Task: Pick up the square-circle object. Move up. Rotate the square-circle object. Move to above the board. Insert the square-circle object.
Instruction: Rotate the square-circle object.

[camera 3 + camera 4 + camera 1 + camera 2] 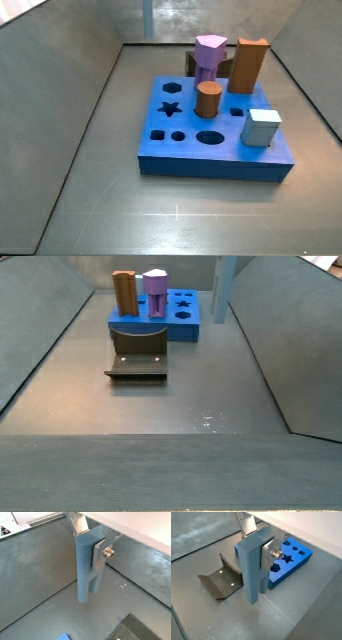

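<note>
Grey metal flooring, walled on its sides, carries the rig. Near its far end sits the board (214, 140), a bright-blue slab with star, hexagon, round and square holes; a brown cylinder (209, 100), a pale cube block (263, 127), a purple peg (210, 55) and a brown block (250, 64) already stand in it. The fixture (138, 354) stands just in front of the board.

The claw (263, 546) is raised off the floor, clenched on the square-circle object (252, 569), which hangs upright below the fingers (269, 551), clear of the floor and of the board. In a side view only a pale strip (225, 286) of it shows at the upper edge.

Judgement: pick-up and lift look complete; rotation is the step in hand. Next, the peg must be turned, carried above the board and aligned with its matching hole before lowering.
</note>
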### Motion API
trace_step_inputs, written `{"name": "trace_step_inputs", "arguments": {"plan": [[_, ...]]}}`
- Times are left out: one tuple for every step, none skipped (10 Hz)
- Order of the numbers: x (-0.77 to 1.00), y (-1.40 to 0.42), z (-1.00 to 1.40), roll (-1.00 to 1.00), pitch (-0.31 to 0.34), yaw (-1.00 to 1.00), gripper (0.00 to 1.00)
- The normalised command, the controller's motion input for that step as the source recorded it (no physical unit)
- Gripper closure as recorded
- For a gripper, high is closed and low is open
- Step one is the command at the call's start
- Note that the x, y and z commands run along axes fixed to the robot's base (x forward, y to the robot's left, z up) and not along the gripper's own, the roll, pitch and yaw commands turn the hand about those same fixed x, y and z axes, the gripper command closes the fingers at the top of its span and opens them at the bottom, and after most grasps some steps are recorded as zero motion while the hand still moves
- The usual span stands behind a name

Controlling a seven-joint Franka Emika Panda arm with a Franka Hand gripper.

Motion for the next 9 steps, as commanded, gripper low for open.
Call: {"name": "trace_step_inputs", "arguments": {"plan": [[0.00,0.00,-1.00,-0.03,-0.012,-0.16,1.00],[0.00,0.00,-1.00,-0.03,-0.016,-0.13,1.00],[0.02,0.00,-1.00,-0.03,-0.032,-0.08,1.00],[0.02,0.00,-1.00,-0.03,-0.036,-0.06,1.00],[0.02,0.00,-1.00,-0.03,-0.045,-0.04,1.00],[0.02,0.00,-1.00,-0.03,-0.048,-0.04,1.00],[0.02,0.00,-1.00,-0.04,-0.049,-0.03,1.00],[0.02,0.00,-0.82,-0.04,-0.050,-0.03,1.00],[0.02,0.00,-0.65,-0.05,-0.052,-0.03,1.00]]}}
